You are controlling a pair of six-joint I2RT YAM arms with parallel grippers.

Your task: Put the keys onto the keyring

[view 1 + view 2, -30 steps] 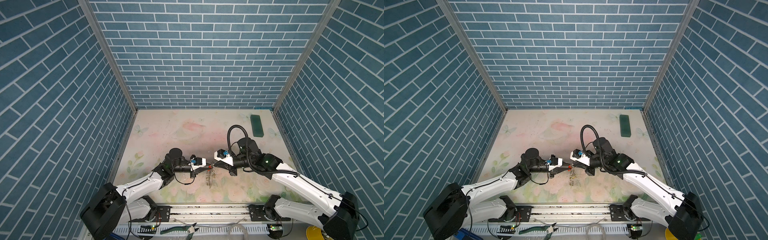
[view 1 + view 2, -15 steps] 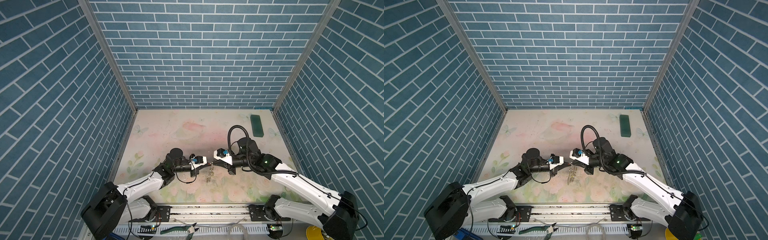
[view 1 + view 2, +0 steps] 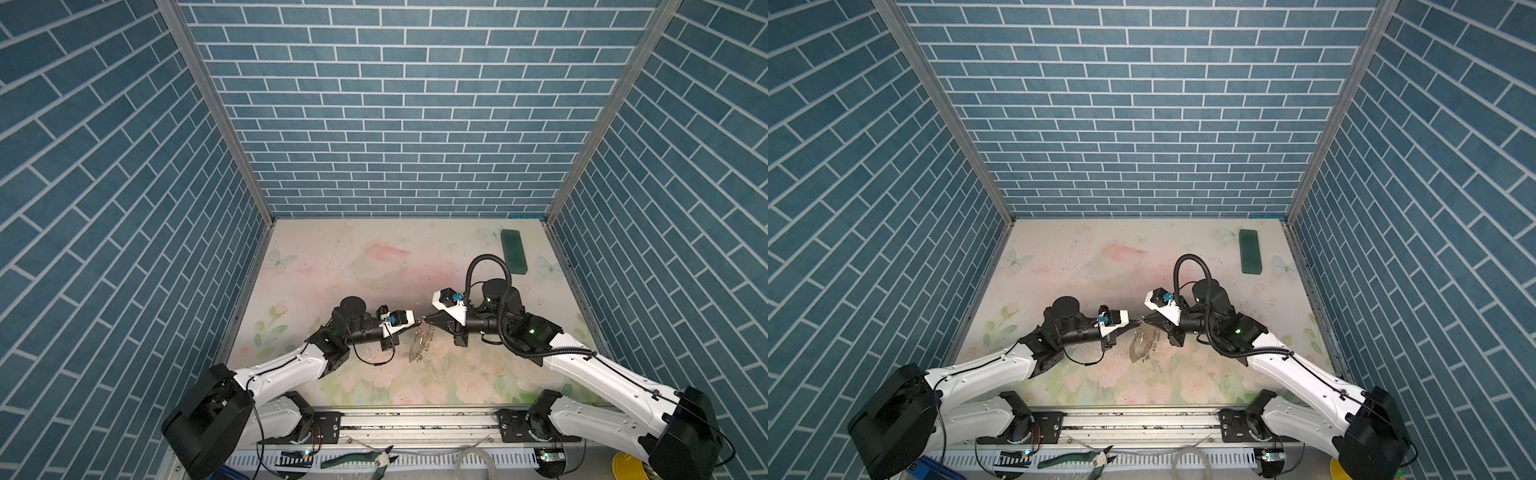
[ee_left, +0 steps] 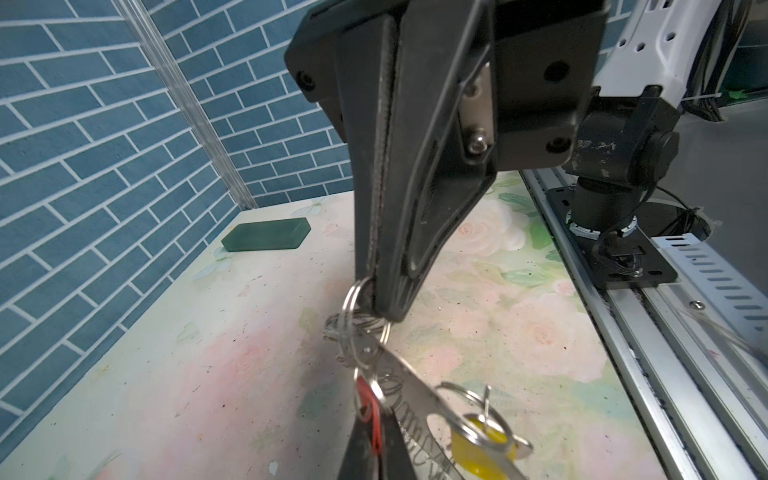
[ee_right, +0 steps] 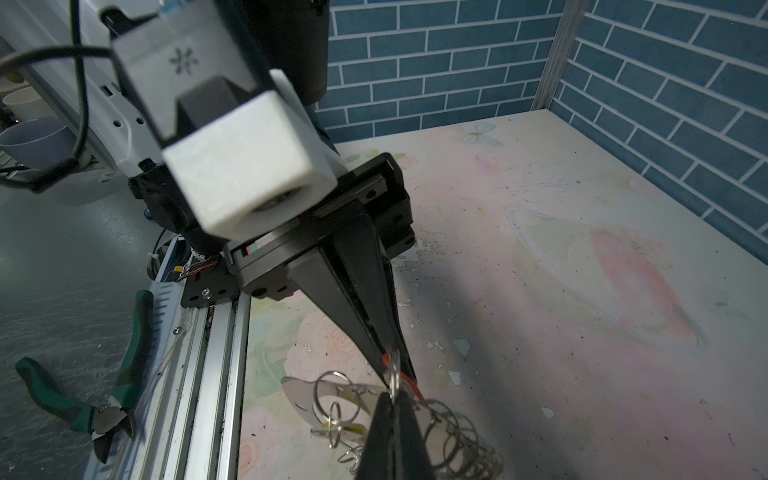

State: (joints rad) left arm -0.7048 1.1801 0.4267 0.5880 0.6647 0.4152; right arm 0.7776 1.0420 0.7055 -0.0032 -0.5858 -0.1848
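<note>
Shiny bare metal keyring [image 5: 297, 397]; smooth, slightly glossy green block [image 4: 266, 235].

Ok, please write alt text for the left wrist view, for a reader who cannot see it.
Seen close, the right tool hangs shut on a silver ring of the keyring above the floral table. Nearest the camera, the left tool grips the red key; the yellow key is just beside it.

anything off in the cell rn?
Green-handled cutters lie loose in front of the rail, off the mat: a stray tool. The mat is scuffed, with pale flaked patches. The keyring hangs between the left gripper and right gripper, nothing dropped.
</note>
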